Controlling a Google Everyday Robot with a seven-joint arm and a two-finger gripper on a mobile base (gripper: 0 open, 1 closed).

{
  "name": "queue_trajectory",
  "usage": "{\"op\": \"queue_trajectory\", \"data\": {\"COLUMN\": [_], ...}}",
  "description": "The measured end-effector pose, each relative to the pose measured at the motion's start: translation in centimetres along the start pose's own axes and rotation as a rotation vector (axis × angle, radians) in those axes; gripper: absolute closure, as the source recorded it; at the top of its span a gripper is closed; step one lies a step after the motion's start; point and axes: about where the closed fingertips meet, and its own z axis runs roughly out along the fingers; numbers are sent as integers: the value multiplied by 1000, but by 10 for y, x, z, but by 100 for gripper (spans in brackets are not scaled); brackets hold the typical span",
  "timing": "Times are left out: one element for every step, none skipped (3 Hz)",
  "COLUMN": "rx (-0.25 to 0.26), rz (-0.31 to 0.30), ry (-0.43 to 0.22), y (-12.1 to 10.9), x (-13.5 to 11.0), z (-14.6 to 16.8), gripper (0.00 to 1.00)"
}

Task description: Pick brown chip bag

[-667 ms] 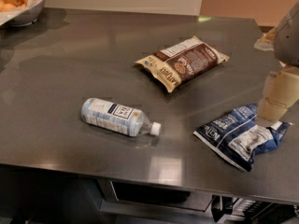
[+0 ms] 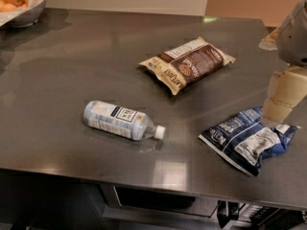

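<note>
The brown chip bag lay flat and unheld mid-desk, seemingly favouring a grasp from above, while the end effector hung rightward above the blue snack bag, fully open.

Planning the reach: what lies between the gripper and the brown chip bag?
Nothing. In the camera view, only bare table separates the gripper, at the right edge by the blue snack bag, from the brown chip bag.

The brown chip bag (dark middle, tan ends, white label) lies flat and slanted; my gripper hangs well apart, rightward.
</note>
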Motion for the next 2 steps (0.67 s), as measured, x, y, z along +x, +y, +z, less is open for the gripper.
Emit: {"op": "queue_trajectory", "data": {"rx": [-17,-11], "rz": [-69,-161], "ry": [33,52], "y": [-23,-58], "x": [5,10], "z": [17,37], "gripper": [0,0]}}
